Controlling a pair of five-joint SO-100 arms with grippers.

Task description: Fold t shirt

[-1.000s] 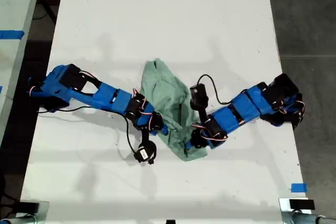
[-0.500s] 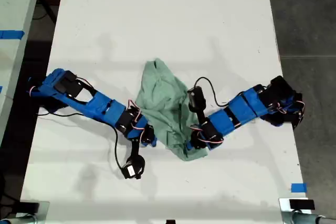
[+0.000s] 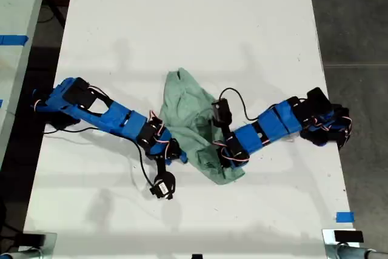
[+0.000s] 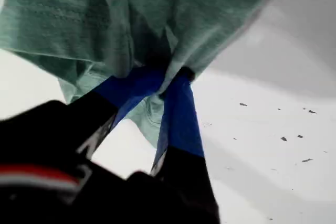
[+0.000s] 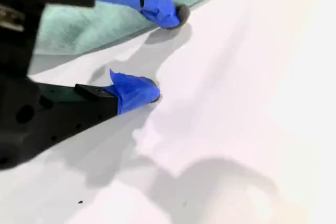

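A long white desk [image 3: 182, 28] fills the middle of the exterior view, running from top to bottom of the frame. A crumpled pale mint-green t shirt [image 3: 193, 116] lies on it just below the frame's centre. A blue tape strip [image 3: 344, 216] sits on the desk's lower right.

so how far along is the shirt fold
Early. Nothing is neatly folded: the t shirt lies bunched and wrinkled on the table. My first gripper is pinching a gather of cloth; my second gripper is open beside its edge. Flattening and folding remain.
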